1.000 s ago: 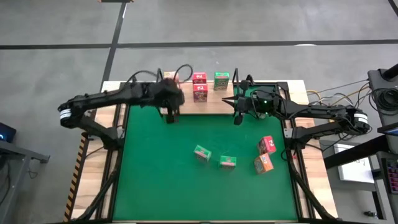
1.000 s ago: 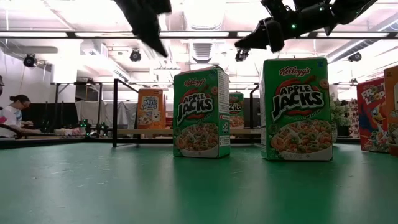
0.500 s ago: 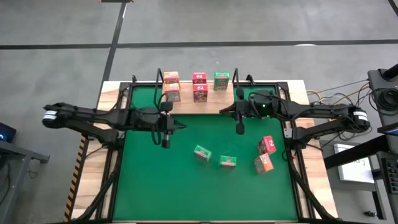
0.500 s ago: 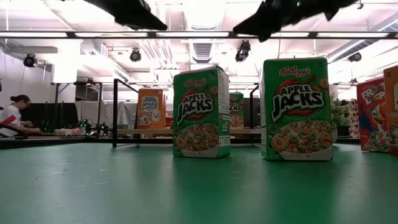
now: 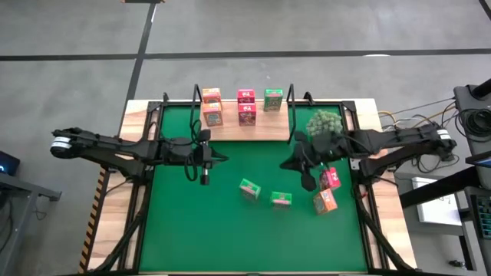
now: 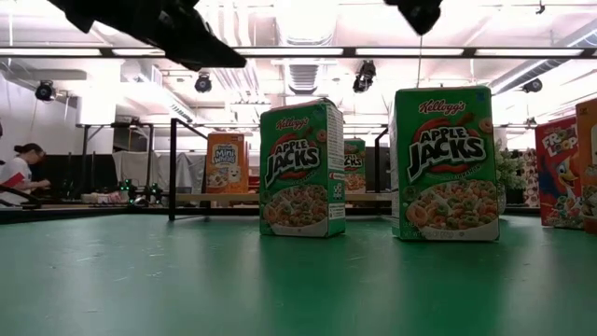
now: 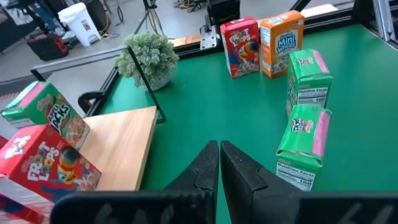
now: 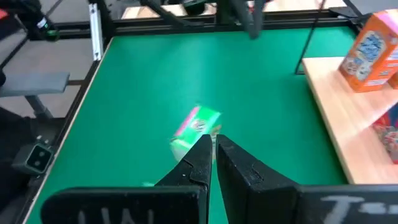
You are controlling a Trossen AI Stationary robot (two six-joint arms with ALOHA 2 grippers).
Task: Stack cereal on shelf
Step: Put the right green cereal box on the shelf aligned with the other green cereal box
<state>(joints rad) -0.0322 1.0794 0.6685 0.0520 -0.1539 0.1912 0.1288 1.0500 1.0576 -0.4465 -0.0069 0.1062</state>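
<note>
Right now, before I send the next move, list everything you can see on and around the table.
Shelf: one, light wood, far edge of mat.
Cereal boxes on shelf: two orange, two pink, one green.
Cereal boxes on mat: two green, one pink, one orange.
Plant ball: one, grey-green, right of shelf.
Mat: one, green.
Person: one, far behind the table.
Left gripper: fingers shut, over mat's left.
Right gripper: fingers shut, near pink box.

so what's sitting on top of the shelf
The shelf holds five cereal boxes: two orange one behind the other, two pink one behind the other, one green. The rear orange and pink boxes are partly covered.
</note>
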